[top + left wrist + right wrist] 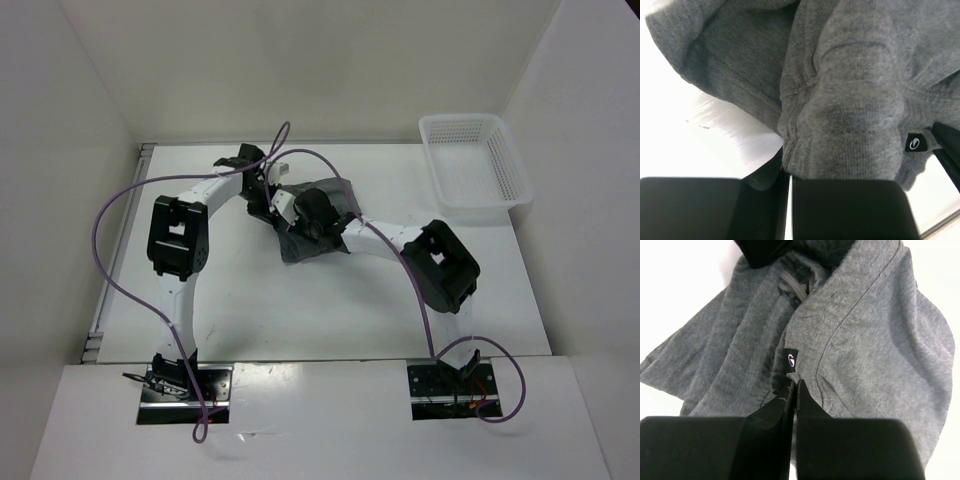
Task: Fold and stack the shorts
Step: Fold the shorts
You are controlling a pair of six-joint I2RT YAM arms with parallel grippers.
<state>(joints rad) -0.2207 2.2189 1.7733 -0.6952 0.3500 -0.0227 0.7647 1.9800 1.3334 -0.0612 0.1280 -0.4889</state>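
Shorts (860, 340) bunched on tabletop (250, 300), no fold done; we pinch fabric in left end effector (790, 177) and right end effector (795, 390).

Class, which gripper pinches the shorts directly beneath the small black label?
The right gripper; the left gripper clamps the shorts at a thick fold, label to one side.

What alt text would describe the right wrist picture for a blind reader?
The right gripper is shut on a fold of the grey shorts, just below a small black label. The shorts lie crumpled on a white table.
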